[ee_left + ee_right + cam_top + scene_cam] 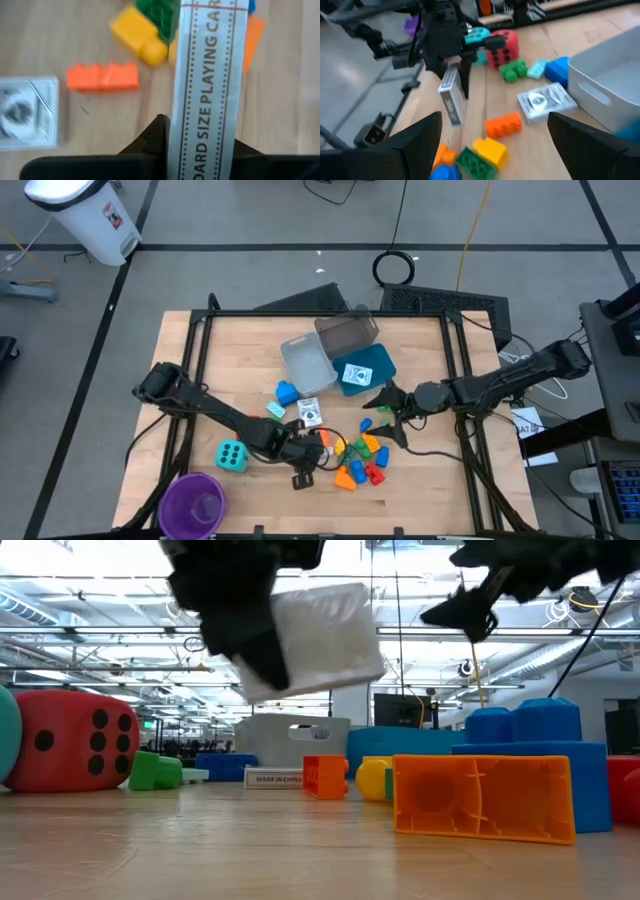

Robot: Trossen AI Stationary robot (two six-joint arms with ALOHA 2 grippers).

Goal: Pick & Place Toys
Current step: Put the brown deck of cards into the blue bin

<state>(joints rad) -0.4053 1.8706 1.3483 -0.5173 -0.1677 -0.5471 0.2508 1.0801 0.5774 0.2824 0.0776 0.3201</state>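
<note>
My left gripper (303,448) is shut on a white printed packet (207,85) and holds it above the table, next to the pile of coloured bricks (360,460). The packet also shows in the low view (315,635) and the right wrist view (451,102). My right gripper (387,416) hangs open and empty over the table to the right of the pile, below the blue tray (365,370). A second packet (309,412) lies flat on the table. A red die (502,47) and a cyan die (231,456) stand on the table. My left gripper pinches the packet between its two fingers (152,142), one on each broad face, near the packet's upper end (200,150). The fingers come from above, pointing down. The packet hangs tilted below them (452,107), lifted clear of the table.
A clear tray (307,363) and a grey tray (347,335) stand at the table's far middle. A purple cup (192,505) stands at the near left corner. A blue brick (287,392) and a green brick (512,70) lie near the flat packet.
</note>
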